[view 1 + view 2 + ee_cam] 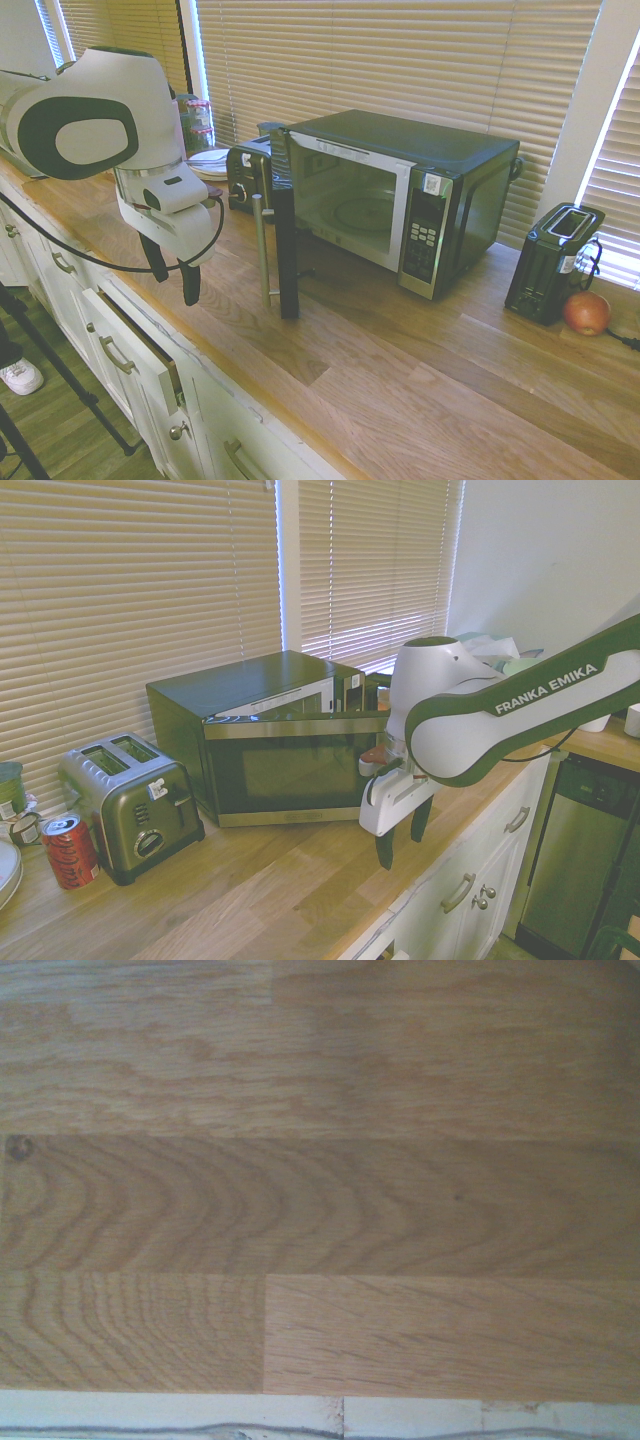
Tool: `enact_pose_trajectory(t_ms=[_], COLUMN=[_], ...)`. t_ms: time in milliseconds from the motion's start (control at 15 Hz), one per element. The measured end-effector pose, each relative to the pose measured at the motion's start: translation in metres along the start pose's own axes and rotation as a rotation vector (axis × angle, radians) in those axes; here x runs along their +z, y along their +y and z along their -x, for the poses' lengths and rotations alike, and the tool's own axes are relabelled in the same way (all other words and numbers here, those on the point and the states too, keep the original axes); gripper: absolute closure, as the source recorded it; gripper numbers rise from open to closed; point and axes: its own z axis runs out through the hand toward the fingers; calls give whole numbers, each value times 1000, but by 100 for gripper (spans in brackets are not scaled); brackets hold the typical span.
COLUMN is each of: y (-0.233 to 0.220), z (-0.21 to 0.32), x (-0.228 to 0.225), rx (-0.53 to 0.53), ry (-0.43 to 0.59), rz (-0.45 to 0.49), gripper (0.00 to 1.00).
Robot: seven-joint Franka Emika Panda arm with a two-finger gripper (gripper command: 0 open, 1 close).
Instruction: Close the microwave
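Note:
The black microwave (pixel 440 190) stands on the wooden counter (pixel 420 370) with its door (pixel 285 250) swung wide open, edge-on to the first exterior view. The silver bar handle (pixel 262 250) faces my side. In the second exterior view the open door (pixel 285 770) shows its glass front, hiding the oven cavity. My gripper (pixel 172 272) hangs over the counter's front edge, left of the door and apart from it, fingers pointing down. It is open with nothing between its fingers, as the second exterior view of the gripper (pixel 402 837) also shows. The wrist view holds counter wood (pixel 320 1200) and a white strip along the bottom.
A black toaster (pixel 552 262) and a reddish round fruit (pixel 587 312) sit right of the microwave. A smaller black appliance (pixel 243 172) and plates (pixel 210 162) stand behind the door. A drawer (pixel 140 345) below is slightly open. A silver toaster (pixel 130 802) and a red can (pixel 68 850) also show.

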Motion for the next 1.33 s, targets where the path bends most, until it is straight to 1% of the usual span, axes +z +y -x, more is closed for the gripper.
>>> enact_pose_trajectory(t_ms=[267, 533, 933, 1133, 1333], y=[-2, -16, -42, -50, -66], z=[1, -4, -10, -37, -69], x=[0, -15, -53, -80, -92], rx=[-8, -36, -90, -58, -42], ry=[8, 103, 252, 315, 335], rz=[-3, -57, -100, -125, -138], gripper=[0, 0, 0, 0, 0])
